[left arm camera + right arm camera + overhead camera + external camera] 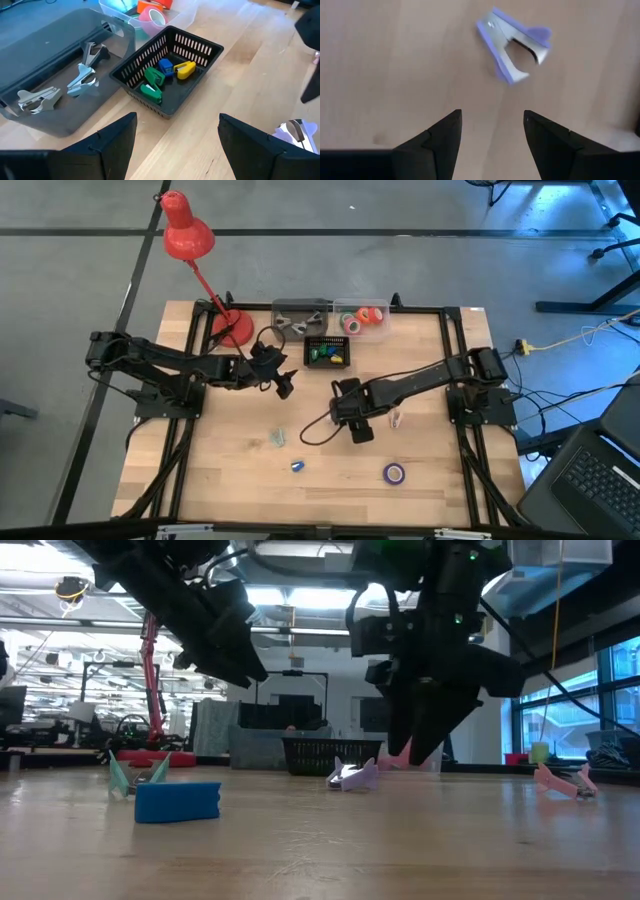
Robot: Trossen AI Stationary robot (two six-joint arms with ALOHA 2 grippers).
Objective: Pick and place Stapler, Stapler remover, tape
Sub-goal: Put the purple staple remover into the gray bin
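I'm hovering my left gripper [283, 383], fingers spread and empty, just before the black basket [328, 351] of small staplers near the table's [420, 470] far edge. My right gripper [358, 428] is hanging mid-table, fingers apart, over a purple staple remover [512, 44] lying diagonally, claws facing the fingers.

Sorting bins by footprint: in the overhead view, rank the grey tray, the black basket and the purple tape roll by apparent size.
1. grey tray
2. black basket
3. purple tape roll, clearly smallest
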